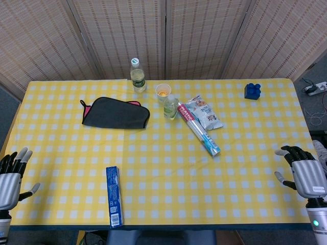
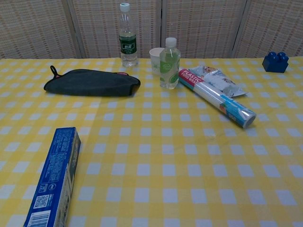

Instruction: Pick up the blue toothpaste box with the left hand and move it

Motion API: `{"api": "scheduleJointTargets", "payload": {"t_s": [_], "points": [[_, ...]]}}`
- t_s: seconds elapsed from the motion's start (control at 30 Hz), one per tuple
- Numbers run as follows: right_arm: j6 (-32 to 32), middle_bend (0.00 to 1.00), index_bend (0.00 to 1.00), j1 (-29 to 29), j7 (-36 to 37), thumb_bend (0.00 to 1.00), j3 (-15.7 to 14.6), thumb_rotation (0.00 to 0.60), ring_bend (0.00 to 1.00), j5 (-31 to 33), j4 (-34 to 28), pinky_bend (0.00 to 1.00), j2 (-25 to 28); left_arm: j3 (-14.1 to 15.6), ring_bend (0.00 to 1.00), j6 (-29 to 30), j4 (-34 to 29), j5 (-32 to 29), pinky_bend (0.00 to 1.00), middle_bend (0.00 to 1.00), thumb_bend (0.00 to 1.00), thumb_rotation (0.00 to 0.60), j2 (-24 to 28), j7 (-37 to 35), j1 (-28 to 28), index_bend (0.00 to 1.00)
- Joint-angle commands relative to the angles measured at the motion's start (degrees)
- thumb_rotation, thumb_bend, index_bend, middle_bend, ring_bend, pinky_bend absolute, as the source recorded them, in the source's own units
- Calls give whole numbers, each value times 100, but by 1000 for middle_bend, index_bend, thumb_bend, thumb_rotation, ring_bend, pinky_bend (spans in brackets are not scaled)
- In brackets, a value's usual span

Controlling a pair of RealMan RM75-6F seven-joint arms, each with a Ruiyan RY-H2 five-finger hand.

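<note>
Blue toothpaste box (image 1: 114,196) lies flat near the table's front edge, left of centre, on the yellow checked tablecloth (image 1: 168,173). Its long axis runs roughly front to back, one end at the front edge and the other pointing toward the dark pouch (image 1: 115,113). It is probably light, stiff cardboard with smooth, somewhat slippery faces; squeezing hard could crush it. Gripping across the narrow width near the middle looks safest. The left hand (image 1: 12,173) rests well to its left, fingers spread and holding nothing. The right hand (image 1: 302,171) sits at the far right, likewise unclenched and holding nothing.
</note>
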Motion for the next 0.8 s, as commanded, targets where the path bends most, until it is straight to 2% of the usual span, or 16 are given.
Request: {"api": "scheduleJointTargets", "payload": {"t_s": [0.03,0.27,0.47,0.8], "points": [[1,278,314,-6,7,177,-6,600,209,2,-2,318,7,-20,8,-91,2,-26,0,0,226,600,20,-36,-28,14],[53,278,314,-22,65,179,-7,600,210,-36,7,318,31,14,13,-86,15,126,0,0,226,600,59,-126,-58,49],[144,278,314,-47,96,180,6,600,209,-83,2,318,66,65,40,-190,26,373,0,3,226,600,168,-304,-176,118],[213,278,314,-73,73,183,23,600,209,-94,-47,318,115,203,102,-948,-235,1188,0,123,226,600,479,-805,-885,206]]}}
